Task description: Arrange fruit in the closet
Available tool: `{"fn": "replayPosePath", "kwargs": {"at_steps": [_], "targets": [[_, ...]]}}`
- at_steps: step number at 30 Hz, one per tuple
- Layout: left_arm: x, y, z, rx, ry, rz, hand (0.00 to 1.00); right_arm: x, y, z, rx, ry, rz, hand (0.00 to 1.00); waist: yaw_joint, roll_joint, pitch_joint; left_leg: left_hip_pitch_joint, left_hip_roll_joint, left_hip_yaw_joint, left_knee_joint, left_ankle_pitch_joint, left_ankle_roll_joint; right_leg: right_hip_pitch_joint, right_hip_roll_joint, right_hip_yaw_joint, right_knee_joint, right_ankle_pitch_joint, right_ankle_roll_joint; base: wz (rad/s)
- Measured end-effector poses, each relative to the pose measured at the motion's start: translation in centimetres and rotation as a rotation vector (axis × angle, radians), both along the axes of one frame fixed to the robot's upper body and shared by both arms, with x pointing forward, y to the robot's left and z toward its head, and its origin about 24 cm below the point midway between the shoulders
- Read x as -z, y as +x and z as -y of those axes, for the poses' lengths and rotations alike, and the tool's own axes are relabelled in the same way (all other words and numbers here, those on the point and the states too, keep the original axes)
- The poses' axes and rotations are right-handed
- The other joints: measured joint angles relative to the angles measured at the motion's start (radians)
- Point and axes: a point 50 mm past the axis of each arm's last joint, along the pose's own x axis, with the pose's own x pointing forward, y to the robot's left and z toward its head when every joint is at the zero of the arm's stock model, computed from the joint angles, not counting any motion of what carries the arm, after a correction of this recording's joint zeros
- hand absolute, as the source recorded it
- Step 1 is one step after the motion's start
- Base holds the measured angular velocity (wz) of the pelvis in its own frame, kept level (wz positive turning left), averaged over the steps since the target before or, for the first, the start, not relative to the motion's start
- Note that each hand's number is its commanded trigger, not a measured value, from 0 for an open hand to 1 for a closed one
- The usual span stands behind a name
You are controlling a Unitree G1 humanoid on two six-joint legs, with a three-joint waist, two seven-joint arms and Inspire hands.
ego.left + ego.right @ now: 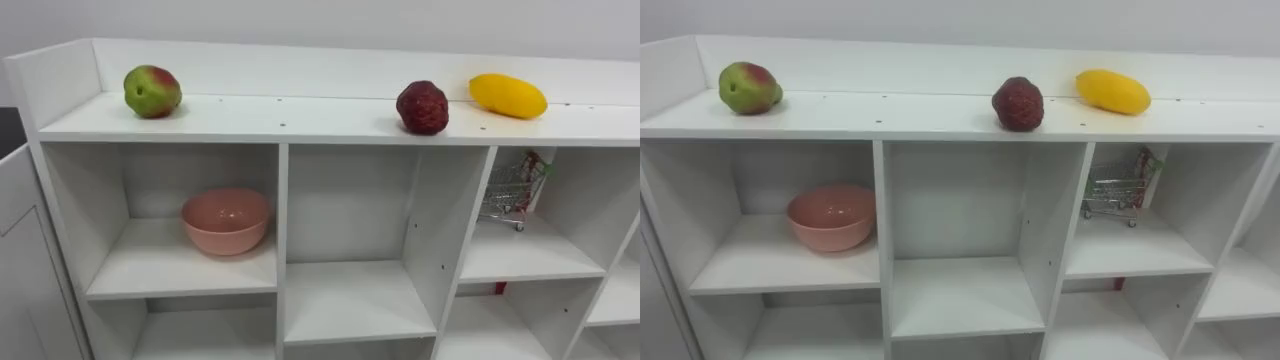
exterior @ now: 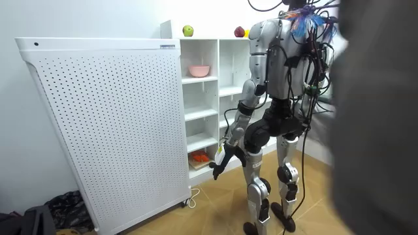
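Since every piece is laid on top of the shelf unit [image 1: 300,121], an apple [image 1: 152,91] is found at the left, a dark red fruit [image 1: 423,107] midway and a yellow fruit [image 1: 508,96] right of it. A pink bowl [image 1: 226,220] is kept in the compartment under the apple. What is probably the left hand [image 2: 219,164] is hung low, and it is open. Each fruit should be clasped round its middle.

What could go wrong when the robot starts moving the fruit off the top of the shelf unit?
The dark red fruit sits close to the front edge of the shelf top, which has no lip there; a nudge could roll it off. The pink bowl takes up part of its cubby; a careless reach inside could knock it.
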Motion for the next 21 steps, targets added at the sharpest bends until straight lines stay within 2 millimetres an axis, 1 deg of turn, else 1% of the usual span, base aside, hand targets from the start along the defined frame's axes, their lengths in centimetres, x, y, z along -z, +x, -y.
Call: {"fn": "replayPosePath", "kwargs": {"at_steps": [5,11,17,19,21], "targets": [[0.0,-0.1,0.0,0.000,-0.001,-0.001,0.00,0.0,0.0,0.2,0.003,-0.009,0.001,0.00,0.000,0.009,0.0005,0.000,0.000,0.000,0.001,0.000,0.000,0.000,0.000,0.000,0.002,0.000,-0.001,0.00],[0.0,0.0,0.0,0.000,-0.001,0.001,0.00,-0.1,0.0,0.4,0.027,-0.022,0.000,0.00,0.000,0.014,0.0019,-0.001,0.000,0.000,0.001,0.000,0.000,-0.001,0.000,0.000,0.002,0.000,-0.001,0.00],[-0.1,0.8,0.0,0.003,-0.020,0.046,0.00,-0.1,0.1,0.5,0.045,-0.025,0.007,0.00,-0.001,0.015,0.0008,-0.001,0.000,0.000,-0.005,0.000,0.000,-0.004,0.001,0.000,0.000,0.000,0.000,0.00],[-0.2,1.3,0.0,0.004,-0.024,0.073,0.00,-0.2,0.5,0.7,0.062,-0.035,0.027,0.00,-0.002,0.013,0.0017,-0.001,0.000,0.001,-0.004,0.000,0.000,-0.006,0.001,0.001,0.001,0.000,0.000,0.00],[-0.3,1.9,-0.1,-0.004,-0.031,0.110,0.00,-0.5,1.5,1.1,0.083,-0.055,0.072,0.00,-0.004,0.013,0.0040,-0.001,0.000,0.003,-0.004,0.000,0.000,-0.006,0.000,0.003,0.002,0.000,0.000,0.00]]}}
